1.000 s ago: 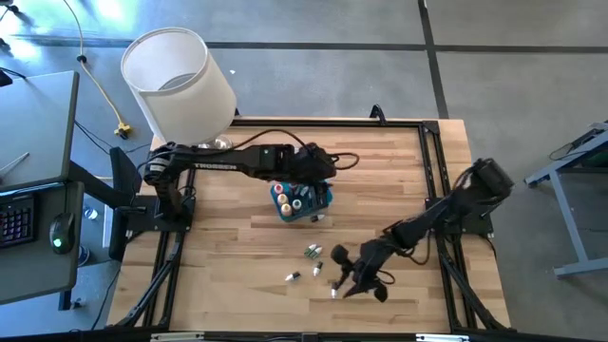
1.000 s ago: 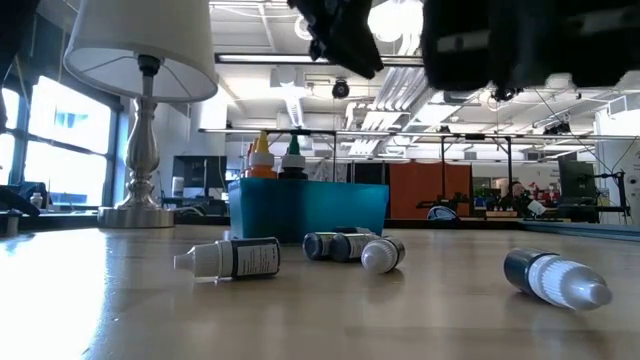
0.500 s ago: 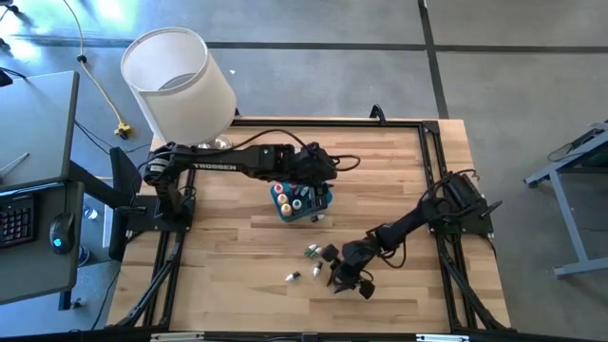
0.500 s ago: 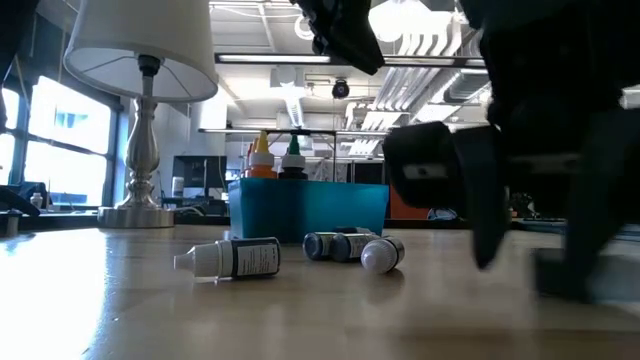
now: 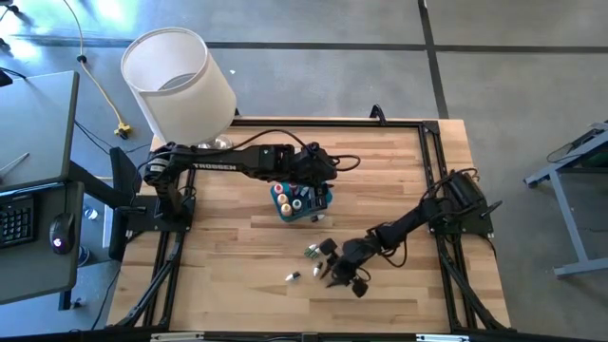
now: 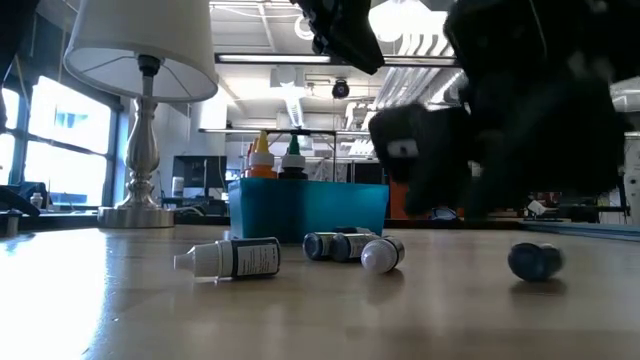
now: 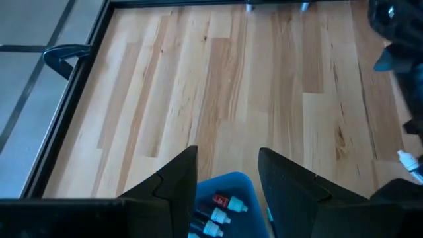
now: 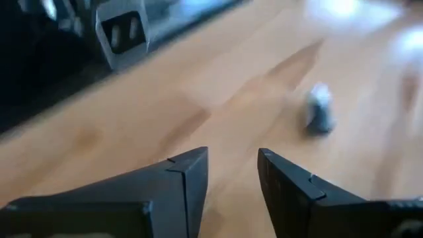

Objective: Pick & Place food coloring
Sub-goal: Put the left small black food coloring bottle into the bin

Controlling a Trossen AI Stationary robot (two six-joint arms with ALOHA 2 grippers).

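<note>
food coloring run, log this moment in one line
left end effector: open over bin | right end effector: open, empty, low by loose bottles | placed: some

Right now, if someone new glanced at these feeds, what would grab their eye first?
Probably the small teal-blue rectangular plastic bin mid-table, holding upright colour-capped food coloring bottles, with the left gripper hovering open right above it. Next, the right gripper, open and empty, low over the loose dark-labelled bottles lying on the wooden table in front of the bin. The big white lampshade stands out too.
</note>
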